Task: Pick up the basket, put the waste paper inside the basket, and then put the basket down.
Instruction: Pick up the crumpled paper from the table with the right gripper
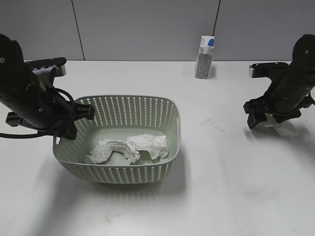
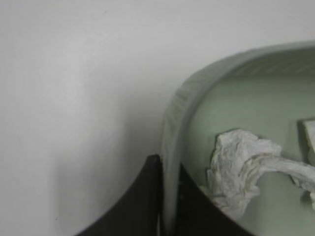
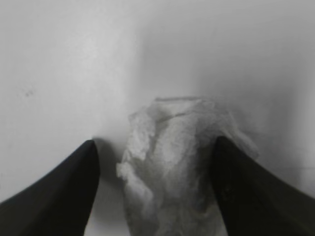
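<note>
At table centre, left gripper (image 1: pixel 74 120) clamps the 9 o'clock rim of the green basket (image 1: pixel 162 147), steadying it with two paper wads (image 1: pixel 129 147) inside, while right gripper (image 3: pixel 155 189), open wide at 3 o'clock, straddles the remaining wad (image 3: pixel 172 167) for pickup.

A crumpled white ball of waste paper (image 3: pixel 170 167) sits on the white table (image 3: pixel 74 64) between the two black fingers (image 3: pixel 59 191) of the right gripper (image 3: pixel 155 152).
</note>
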You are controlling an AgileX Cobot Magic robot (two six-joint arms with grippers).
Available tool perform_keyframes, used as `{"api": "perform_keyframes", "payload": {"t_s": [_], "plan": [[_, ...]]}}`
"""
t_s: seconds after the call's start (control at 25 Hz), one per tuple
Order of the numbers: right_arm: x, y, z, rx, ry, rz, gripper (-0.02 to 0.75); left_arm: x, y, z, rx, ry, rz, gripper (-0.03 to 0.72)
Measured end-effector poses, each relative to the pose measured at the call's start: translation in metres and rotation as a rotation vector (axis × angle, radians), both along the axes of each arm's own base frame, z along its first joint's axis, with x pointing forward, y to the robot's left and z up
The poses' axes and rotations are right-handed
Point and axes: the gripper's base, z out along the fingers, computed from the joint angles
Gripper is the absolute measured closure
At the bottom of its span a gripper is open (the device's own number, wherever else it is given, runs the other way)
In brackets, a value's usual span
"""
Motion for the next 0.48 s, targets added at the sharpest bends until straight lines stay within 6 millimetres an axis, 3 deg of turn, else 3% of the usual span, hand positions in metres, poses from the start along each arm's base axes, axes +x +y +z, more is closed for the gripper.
{"api": "perform_keyframes", "payload": {"t_s": [0.12, 0.28, 0.32, 0.4, 0.48], "plan": [[0.000, 0.000, -0.001, 0.000, 0.003, -0.017, 0.274, 0.000, 0.000, 0.000, 0.000, 0.000, 0.000, 0.685], [-0.002, 0.001, 0.003, 0.024, 0.020, -0.045, 0.641, 0.000, 0.000, 0.000, 0.000, 0.000, 0.000, 0.685], [-0.003, 0.002, 0.005, 0.033, 0.029, -0.051, 0.685, 0.000, 0.000, 0.000, 0.000, 0.000, 0.000, 0.685], [-0.006, 0.005, 0.017, 0.055, 0.016, -0.037, 0.697, 0.000, 0.000, 0.000, 0.000, 0.000, 0.000, 0.685], [-0.010, 0.017, 0.045, 0.092, -0.047, 0.017, 0.697, 0.000, 0.000, 0.000, 0.000, 0.000, 0.000, 0.685]]}}
